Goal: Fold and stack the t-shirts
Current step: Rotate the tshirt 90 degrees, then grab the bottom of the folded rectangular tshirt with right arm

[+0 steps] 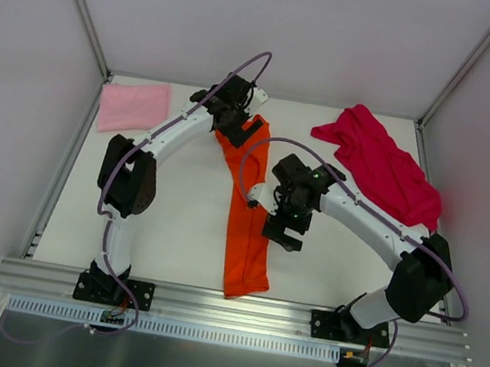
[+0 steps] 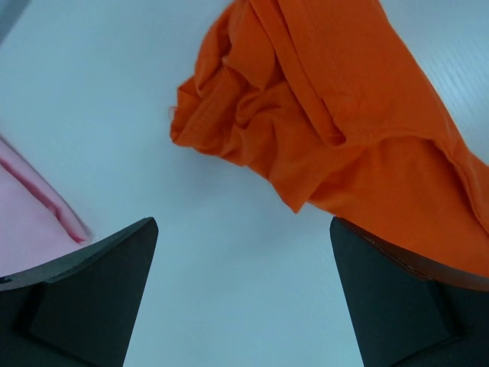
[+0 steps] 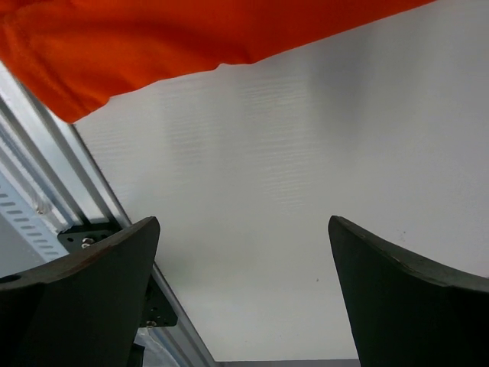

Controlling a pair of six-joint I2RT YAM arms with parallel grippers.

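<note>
The orange t-shirt point(image 1: 246, 229) lies as a long narrow strip down the middle of the table, its far end bunched. It also shows in the left wrist view point(image 2: 336, 115) and the right wrist view point(image 3: 153, 46). The pink t-shirt point(image 1: 134, 105) lies folded at the far left; its edge shows in the left wrist view point(image 2: 30, 214). The magenta t-shirt point(image 1: 384, 167) lies crumpled at the far right. My left gripper point(image 1: 246, 127) point(image 2: 243, 290) is open and empty above the orange shirt's far end. My right gripper point(image 1: 282, 230) point(image 3: 244, 298) is open and empty just right of the strip.
The white table point(image 1: 176, 219) is walled by white panels on three sides. An aluminium rail point(image 1: 228, 307) runs along the near edge and shows in the right wrist view point(image 3: 46, 176).
</note>
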